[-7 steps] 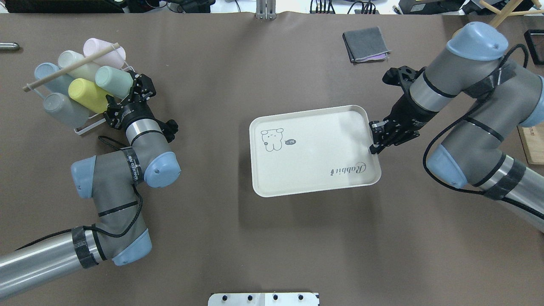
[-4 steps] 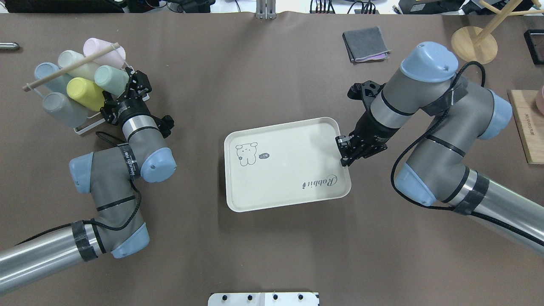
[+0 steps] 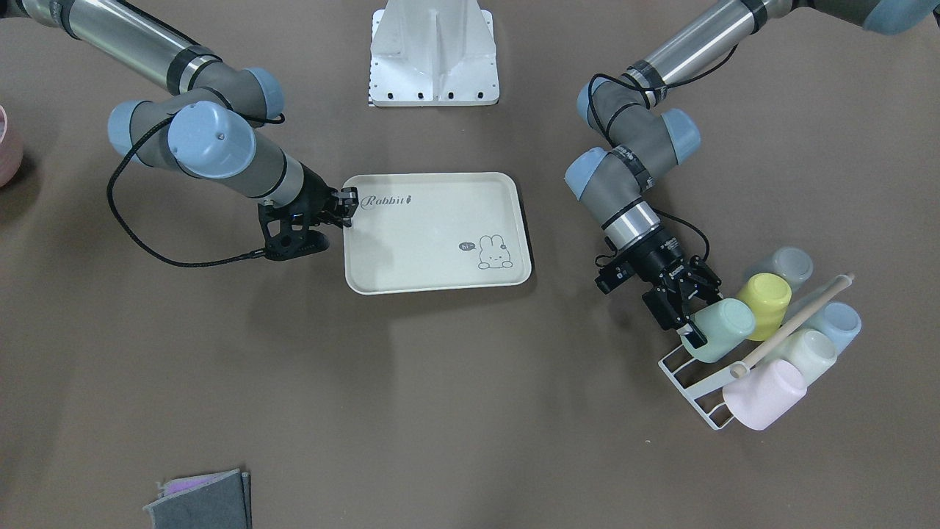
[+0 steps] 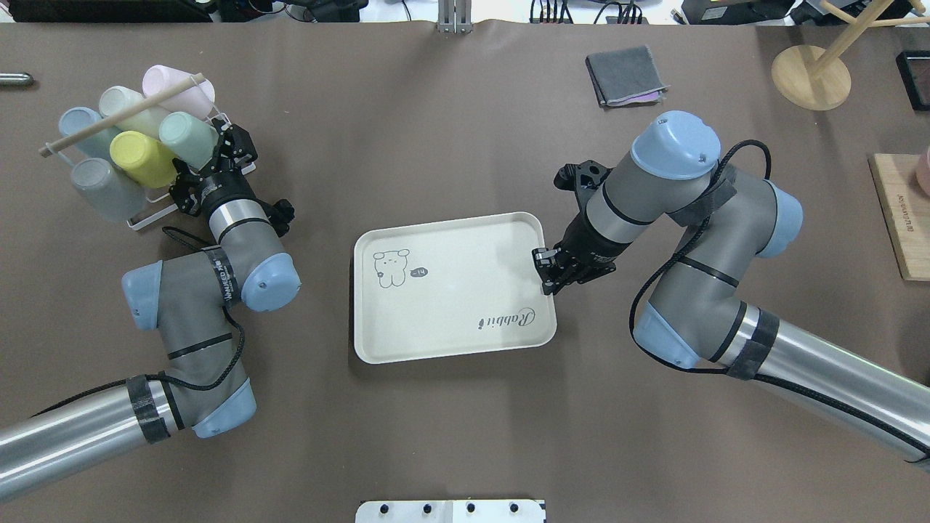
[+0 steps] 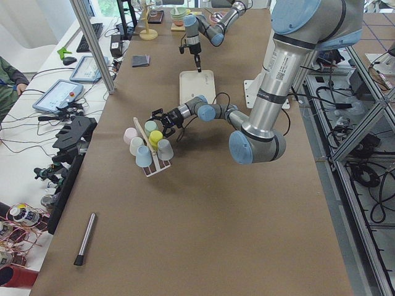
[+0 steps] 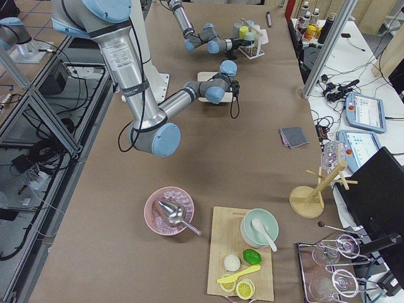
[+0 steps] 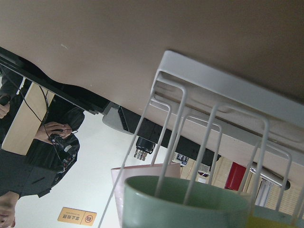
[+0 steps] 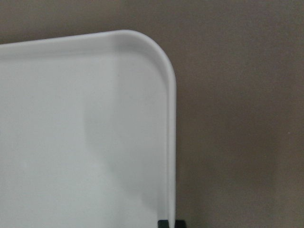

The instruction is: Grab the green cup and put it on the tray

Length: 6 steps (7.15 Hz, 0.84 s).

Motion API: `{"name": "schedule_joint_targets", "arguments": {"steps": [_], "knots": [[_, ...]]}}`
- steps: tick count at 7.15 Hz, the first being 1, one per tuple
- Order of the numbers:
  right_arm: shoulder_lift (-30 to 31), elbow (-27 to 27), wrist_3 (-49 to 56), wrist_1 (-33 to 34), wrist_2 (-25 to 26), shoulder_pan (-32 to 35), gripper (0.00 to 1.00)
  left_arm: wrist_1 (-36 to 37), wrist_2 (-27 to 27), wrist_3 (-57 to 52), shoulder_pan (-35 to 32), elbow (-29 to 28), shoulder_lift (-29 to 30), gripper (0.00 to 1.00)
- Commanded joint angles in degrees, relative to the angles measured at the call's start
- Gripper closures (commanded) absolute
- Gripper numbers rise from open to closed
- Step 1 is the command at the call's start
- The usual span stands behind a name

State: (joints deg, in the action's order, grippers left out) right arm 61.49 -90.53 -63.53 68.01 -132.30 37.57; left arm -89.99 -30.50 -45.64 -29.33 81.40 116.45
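The green cup (image 4: 185, 138) lies tilted in a white wire rack (image 4: 145, 216) at the far left; it also shows in the front view (image 3: 727, 328) and the left wrist view (image 7: 185, 204). My left gripper (image 4: 216, 156) is open, its jaws on either side of the cup's mouth end. The cream tray (image 4: 450, 319) with the bunny drawing and "Rabbit" lettering is held above the table's middle. My right gripper (image 4: 545, 274) is shut on the tray's right rim; the right wrist view shows the rim and a corner (image 8: 168, 95).
The rack also holds a yellow cup (image 4: 138, 156), a paler whitish-green cup (image 4: 123, 102), and pink, blue and grey cups under a wooden bar (image 4: 116, 116). A folded grey cloth (image 4: 625, 74) lies at the back. A wooden stand (image 4: 810, 76) and a board (image 4: 901, 218) are at the right.
My right gripper has carried the tray left and toward the robot while lowering it, to above the table's middle. My left gripper has moved slightly farther in along the green cup.
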Motion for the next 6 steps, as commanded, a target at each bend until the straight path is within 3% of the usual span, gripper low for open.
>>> {"name": "schedule_joint_targets", "arguments": {"steps": [1, 6], "knots": [[-0.84, 0.35, -3.33, -0.6, 0.9, -1.09, 1.0, -0.01, 0.0, 0.19, 0.06, -1.67, 0.88, 0.02], [-1.02, 0.27, -7.23, -1.04, 1.6, -2.15, 1.0, -0.1, 1.58, 0.28, 0.15, -3.7, 1.76, 0.05]]}}
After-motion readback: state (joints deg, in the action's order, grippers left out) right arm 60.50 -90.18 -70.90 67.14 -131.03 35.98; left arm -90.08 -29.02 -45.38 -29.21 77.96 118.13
